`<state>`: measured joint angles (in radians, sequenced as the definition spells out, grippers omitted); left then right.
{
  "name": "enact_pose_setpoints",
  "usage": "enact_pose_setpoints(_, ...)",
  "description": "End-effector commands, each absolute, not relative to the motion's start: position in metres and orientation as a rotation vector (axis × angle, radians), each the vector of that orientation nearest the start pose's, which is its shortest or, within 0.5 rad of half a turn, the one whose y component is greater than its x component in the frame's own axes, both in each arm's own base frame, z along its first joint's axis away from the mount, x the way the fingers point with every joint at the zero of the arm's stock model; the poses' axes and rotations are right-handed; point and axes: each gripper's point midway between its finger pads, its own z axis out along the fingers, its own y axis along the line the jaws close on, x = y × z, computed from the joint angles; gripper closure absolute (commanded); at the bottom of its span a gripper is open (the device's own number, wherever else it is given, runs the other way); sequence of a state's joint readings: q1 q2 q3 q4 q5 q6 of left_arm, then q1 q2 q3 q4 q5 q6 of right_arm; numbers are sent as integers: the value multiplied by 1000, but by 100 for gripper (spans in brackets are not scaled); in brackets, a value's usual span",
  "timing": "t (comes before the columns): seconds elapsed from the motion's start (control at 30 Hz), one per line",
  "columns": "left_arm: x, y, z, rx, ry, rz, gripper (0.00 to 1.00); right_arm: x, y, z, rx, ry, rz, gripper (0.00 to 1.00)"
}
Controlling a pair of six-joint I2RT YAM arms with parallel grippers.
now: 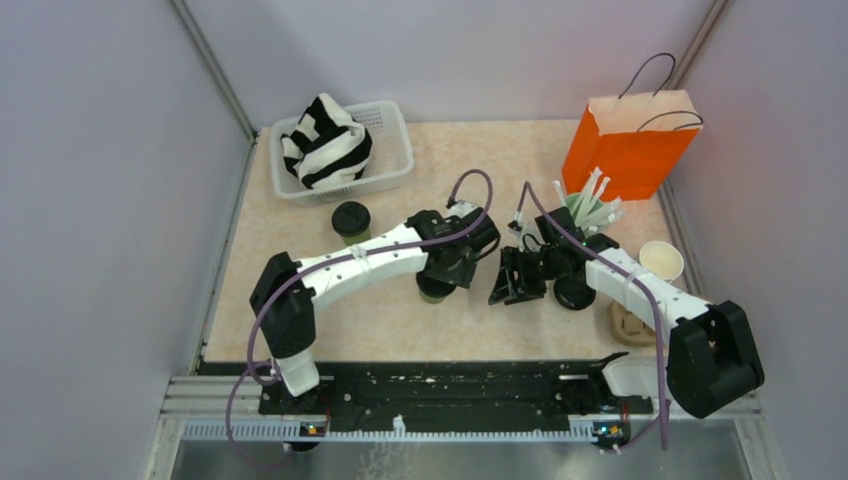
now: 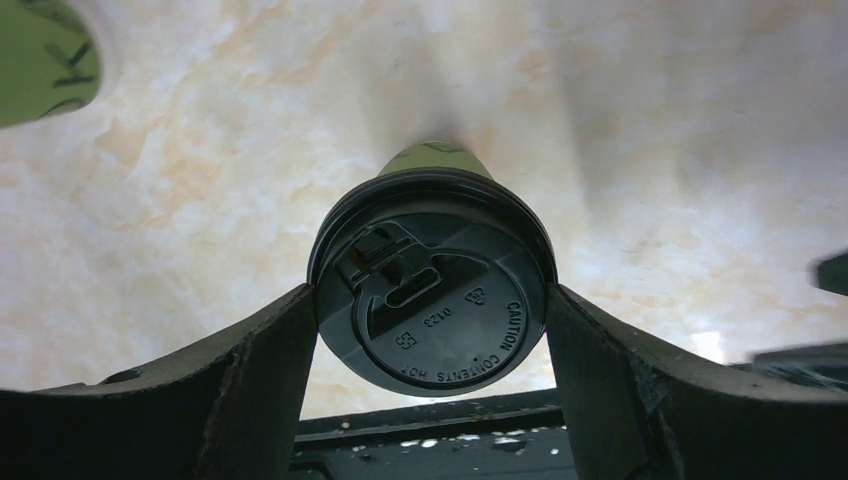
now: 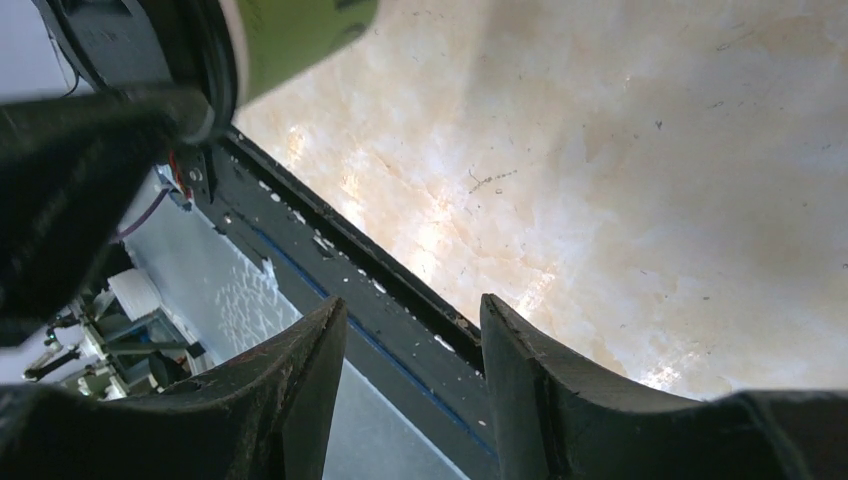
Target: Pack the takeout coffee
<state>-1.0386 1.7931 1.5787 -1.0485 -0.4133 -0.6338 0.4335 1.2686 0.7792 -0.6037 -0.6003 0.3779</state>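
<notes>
Left wrist view, entry one: your left tool (image 2: 430,298), jaws set wide, one finger (image 2: 270,370) on each side of a round black plastic lid (image 2: 440,335). Both inner edges meet the lid's rim here. They grip it between them. The lid bears a sip slot and the raised words CAUTION CONTENTS HOT. It caps a dark green paper cup (image 2: 432,158) that your left tool is carrying just above the counter (image 2: 650,130), a marbled cream-and-peach surface. A second green cup (image 2: 40,60) shows in the upper left corner, well apart from the first.

Right wrist view, entry two: your right tool (image 3: 412,310), jaws partly apart, nothing between them. Beyond the fingertips you see bare counter and the black rail (image 3: 340,250) along its near edge. The first cup's green wall fills the upper left corner, beside the left tool's dark body.

Top external view, remaining stock:
- Both tools sit near mid-counter, side by side and apart, the left one over the first cup.
- The second cup, black-lidded, stands behind and to the left.
- Just beyond it is a white basket (image 1: 388,140) holding a black-and-white striped cloth (image 1: 325,145).
- Behind your right tool is a pale mint tumbler of white straws (image 1: 583,208).
- An orange paper bag (image 1: 630,150) with dark cord handles stands upright at the far right.
- An open cream cup (image 1: 661,260) stands near the right edge.
- A tan object (image 1: 628,325) lies beside the right arm, partly hidden and not identifiable.
</notes>
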Motion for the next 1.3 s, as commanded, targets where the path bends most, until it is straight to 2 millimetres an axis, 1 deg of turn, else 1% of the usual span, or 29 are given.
enact_pose_setpoints(0.0, 238, -230, 128, 299, 2624, 248, 13, 186, 209, 107, -298, 2690, 1071, 48)
enact_pose_setpoints(0.1, 247, -200, 128, 188, 2627, 224, 13, 186, 210, 106, -298, 2691, 1082, 48)
enact_pose_setpoints(0.23, 257, -156, 135, 41, 2598, 241, 13, 186, 211, 105, -305, 2697, 1082, 48)
enact_pose_setpoints(0.43, 263, -100, 139, -141, 2549, 247, 13, 187, 211, 105, -307, 2696, 1085, 48)
enact_pose_setpoints(0.57, 268, -80, 140, -205, 2512, 216, 13, 187, 212, 105, -302, 2695, 1088, 48)
enact_pose_setpoints(0.73, 277, -75, 144, -255, 2474, 112, 13, 187, 212, 106, -302, 2695, 1088, 48)
enact_pose_setpoints(0.9, 277, -73, 146, -277, 2464, 75, 12, 188, 213, 111, -304, 2691, 1092, 48)
enact_pose_setpoints(0.93, 276, -72, 145, -278, 2468, 77, 11, 190, 213, 114, -307, 2685, 1093, 48)
enact_pose_setpoints(1.03, 273, -71, 143, -280, 2480, 83, 3, 195, 214, 123, -319, 2670, 1082, 47)
enact_pose_setpoints(1.13, 271, -71, 145, -283, 2478, 78, 2, 201, 214, 133, -334, 2657, 1057, 46)
enact_pose_setpoints(1.27, 271, -73, 157, -274, 2454, 46, 2, 210, 213, 147, -350, 2646, 1014, 44)
